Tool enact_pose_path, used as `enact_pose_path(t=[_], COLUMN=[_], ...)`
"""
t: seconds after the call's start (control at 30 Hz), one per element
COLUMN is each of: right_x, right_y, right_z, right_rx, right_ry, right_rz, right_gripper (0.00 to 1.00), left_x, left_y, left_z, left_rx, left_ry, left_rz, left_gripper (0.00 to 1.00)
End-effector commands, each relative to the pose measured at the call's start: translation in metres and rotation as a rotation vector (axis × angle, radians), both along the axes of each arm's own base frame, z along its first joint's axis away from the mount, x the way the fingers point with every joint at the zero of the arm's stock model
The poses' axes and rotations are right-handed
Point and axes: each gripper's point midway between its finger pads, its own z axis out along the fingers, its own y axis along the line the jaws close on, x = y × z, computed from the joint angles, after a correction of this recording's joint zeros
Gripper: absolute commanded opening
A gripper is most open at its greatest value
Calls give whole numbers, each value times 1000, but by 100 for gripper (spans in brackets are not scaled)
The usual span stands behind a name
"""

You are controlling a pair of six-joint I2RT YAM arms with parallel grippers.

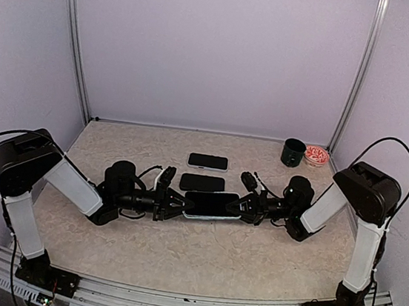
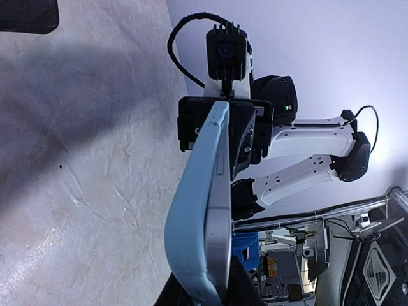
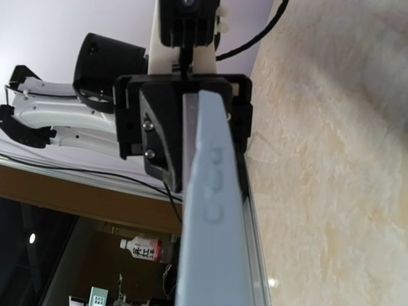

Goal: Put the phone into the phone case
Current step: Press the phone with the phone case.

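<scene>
Two-ended hold on the phone case (image 2: pixel 191 220), pale blue: pinched at its left short end by the left gripper (image 1: pixel 181 206) and at its right short end by the right gripper (image 1: pixel 242 206). Both sets of jaws narrow, closed on the case ends; checked from each wrist view, looking along the case to the opposite clamp.

Location of the phone (image 1: pixel 212 203): inside the blue rim, dark face up, carried well above the table (image 1: pixel 176 261) near its middle, between the two wrists. Silver edge (image 2: pixel 222 204) seen alongside the blue wall in the left wrist view; judged not fully seated on that side, though not certain.

Long axis: left to right, straight from one clamp to the other, roughly level. Equally near both arms; no reach needed by either.

Coming move, as judged: pressing the proud edge home, probably with one clamp freed; risk of the case swinging on the other.

Surface: pale, mottled, stone-look, flat. Just behind the held case, a dark slab (image 1: pixel 202 183) and behind that another, both flat. Far right: black cup (image 1: pixel 292 153) beside a red-and-white bowl (image 1: pixel 316 155). Lilac walls (image 1: pixel 217 50) on three sides.
</scene>
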Motion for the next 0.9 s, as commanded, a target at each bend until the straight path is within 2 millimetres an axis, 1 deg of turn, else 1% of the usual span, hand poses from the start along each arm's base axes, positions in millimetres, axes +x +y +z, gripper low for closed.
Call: enact_pose_path(t=[0.0, 0.13, 0.23, 0.3, 0.37, 0.47, 0.57, 0.73, 0.8, 0.87], right_x=[3, 1, -3, -5, -8, -10, -12, -13, -13, -13], right_y=[0, 0, 0, 1, 3, 3, 3, 2, 2, 2], right_z=[5, 13, 21, 25, 27, 29, 30, 29, 29, 29], right_rx=[24, 44, 68, 81, 93, 111, 123, 130, 131, 131], right_ry=[-43, -63, -76, -81, -84, -83, -73, -67, -67, -67], right_rz=[2, 14, 33, 46, 59, 67, 72, 74, 70, 67], right_gripper=[14, 23, 30, 32, 32, 27, 19, 11, 8, 5], left_x=[0, 4, 5, 4, 4, 4, 3, 3, 4, 4], left_y=[-3, -5, -7, -6, -7, -8, -9, -9, -8, -7], left_z=[7, -5, -8, -9, -11, -15, -14, -12, -13, -14], left_rx=[7, 102, 155, 166, 185, 218, 221, 218, 220, 217], left_ry=[-54, -78, -107, -115, -117, -134, -139, -143, -139, -132], left_rz=[-7, -1, -5, -4, -6, -13, -15, -16, -14, -10], left_gripper=[0, 0, 0, 0, 0, 0, 0, 0, 3, 8])
